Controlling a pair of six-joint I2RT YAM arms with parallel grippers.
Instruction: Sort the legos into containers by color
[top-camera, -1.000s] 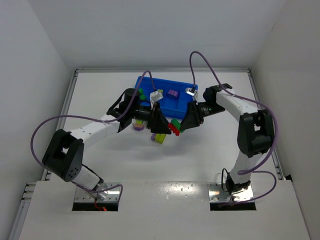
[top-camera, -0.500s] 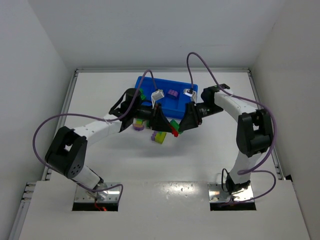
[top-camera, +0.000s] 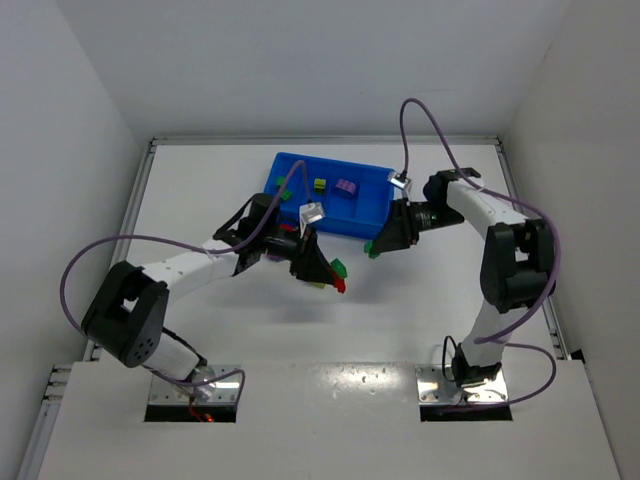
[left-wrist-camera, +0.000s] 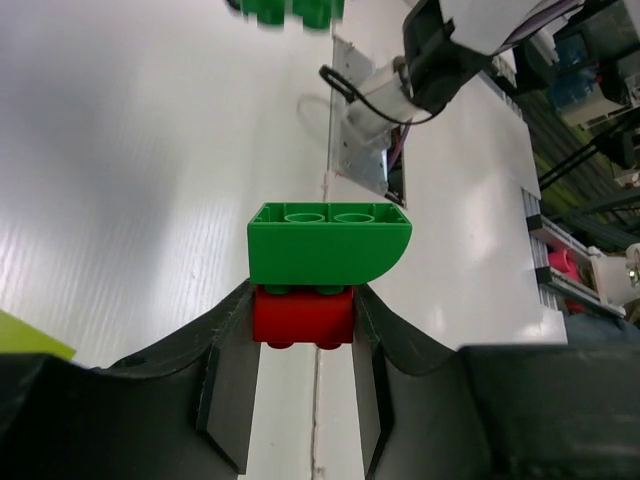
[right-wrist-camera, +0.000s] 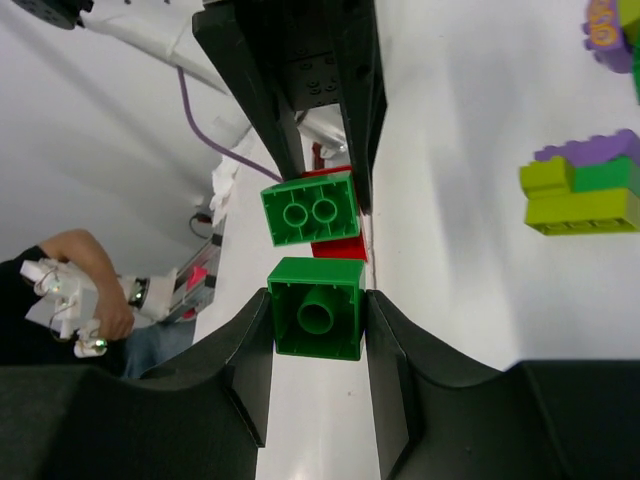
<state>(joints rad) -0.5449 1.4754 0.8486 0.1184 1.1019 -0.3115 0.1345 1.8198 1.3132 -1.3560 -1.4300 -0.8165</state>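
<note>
Gripping | left end effector clamped on red brick | right end effector clamped on green brick

Bright blue tray; red brick; green curved brick; green square brick; white table
</note>
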